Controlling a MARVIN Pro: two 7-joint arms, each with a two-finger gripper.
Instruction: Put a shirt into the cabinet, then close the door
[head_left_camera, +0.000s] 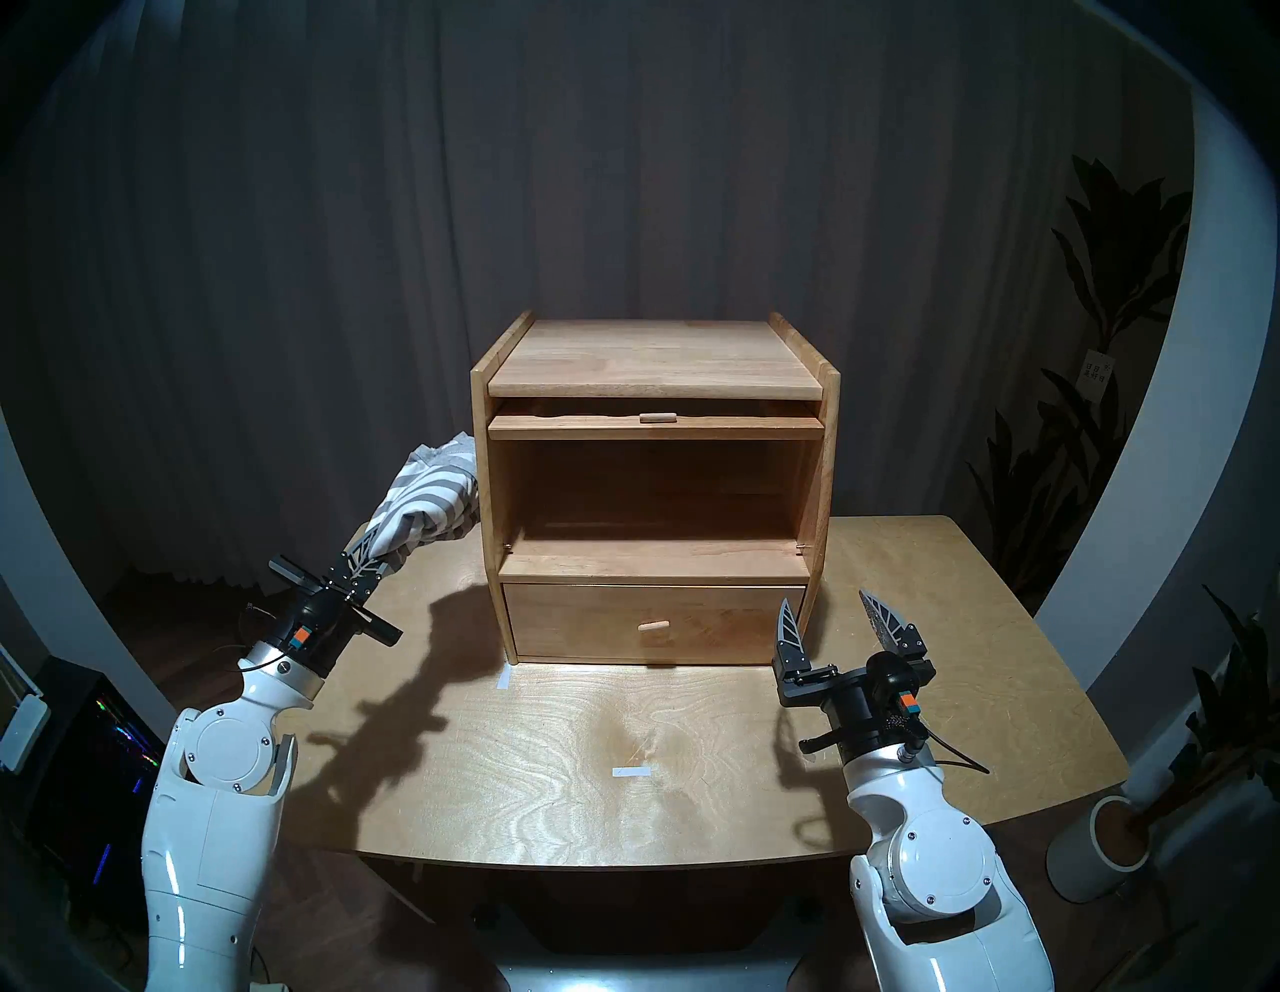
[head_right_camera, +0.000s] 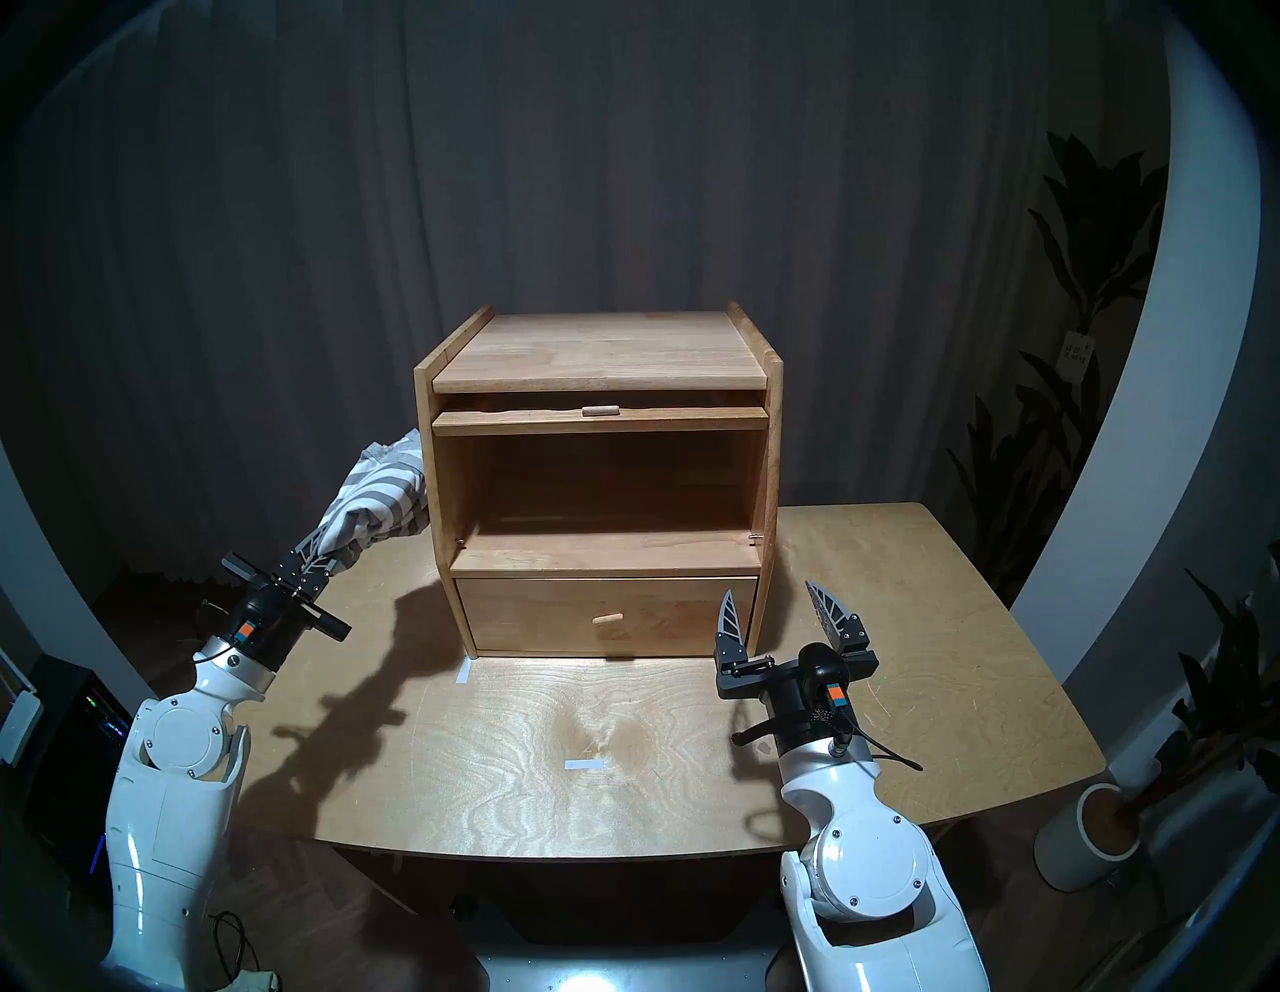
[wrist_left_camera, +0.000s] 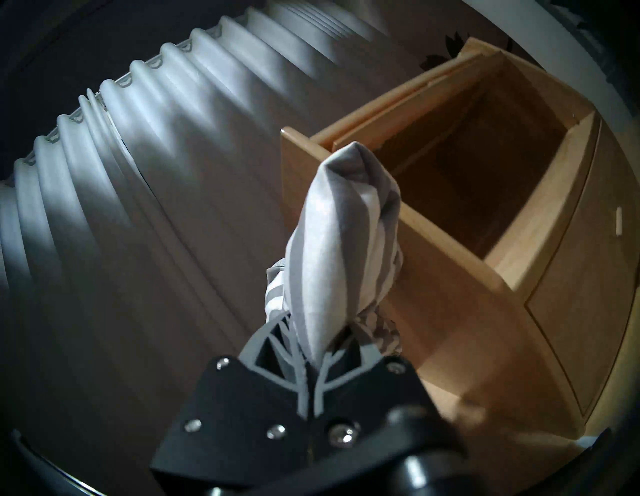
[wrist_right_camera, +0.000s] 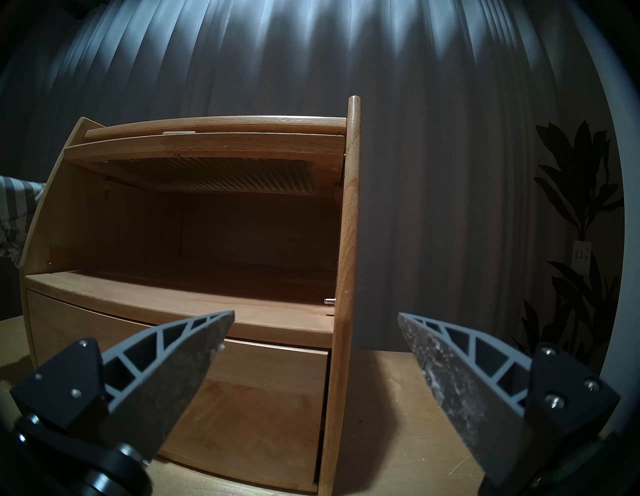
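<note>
Head view: one boxy light-brown wooden cabinet (head_left_camera: 654, 485) stands on one pale plywood table (head_left_camera: 692, 762), its one ribbed-window door (head_left_camera: 654, 424) slid up under the top, one plain drawer front (head_left_camera: 651, 623) below. One left gripper (head_left_camera: 370, 547) pinches one grey-and-white striped shirt (head_left_camera: 429, 499), held just beside the cabinet's left wall. One right gripper (head_left_camera: 834, 616) has its jaws spread.

Left wrist: the fingers (wrist_left_camera: 277, 346) are pressed together on the shirt (wrist_left_camera: 332, 249).

Right wrist: two fingers (wrist_right_camera: 173, 353) are apart, facing the upper compartment (wrist_right_camera: 207, 235).
</note>
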